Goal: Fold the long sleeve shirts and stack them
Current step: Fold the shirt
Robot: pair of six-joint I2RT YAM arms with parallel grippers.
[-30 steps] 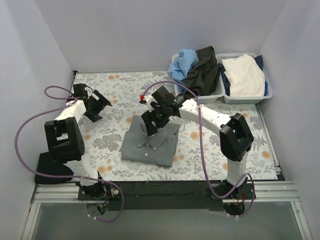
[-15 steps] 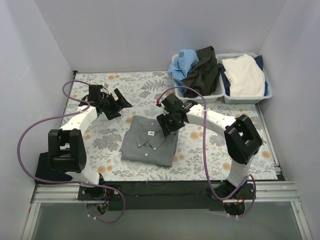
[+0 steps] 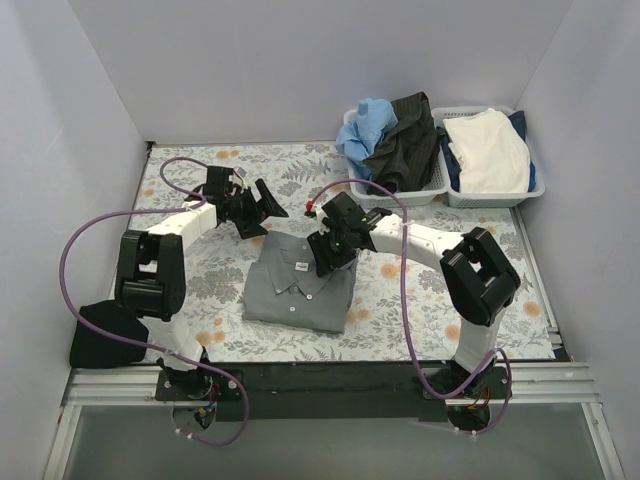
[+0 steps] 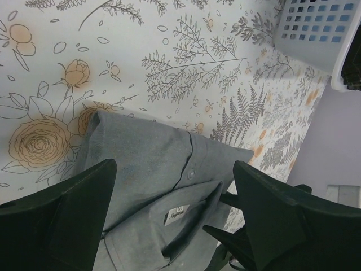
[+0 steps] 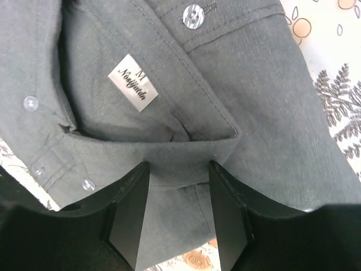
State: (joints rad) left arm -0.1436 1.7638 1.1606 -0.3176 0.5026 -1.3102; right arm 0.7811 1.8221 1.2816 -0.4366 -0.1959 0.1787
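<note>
The mid-grey long sleeve shirt (image 3: pixel 298 290) lies folded in the middle of the floral table, collar up. My right gripper (image 3: pixel 326 256) sits low over its collar. In the right wrist view its jaws (image 5: pixel 179 169) stand partly apart, with the back of the collar (image 5: pixel 169 152) between them, near the size label. My left gripper (image 3: pixel 266 208) hovers open and empty just past the shirt's far left corner. The left wrist view shows the shirt (image 4: pixel 141 164) below the open gripper (image 4: pixel 172 166). A black cloth (image 3: pixel 100 335), likely the black shirt, lies bundled at the near left by the left arm's base.
Two white lattice baskets stand at the back right. The left basket (image 3: pixel 425 195) holds blue and black clothes. The right basket (image 3: pixel 500 195) holds white cloth. A basket corner (image 4: pixel 316 28) shows in the left wrist view. Grey walls close in on the left, back and right.
My left arm has swung right from the table's left side to the shirt's far left corner. My right gripper drifted right, then settled on the collar.
</note>
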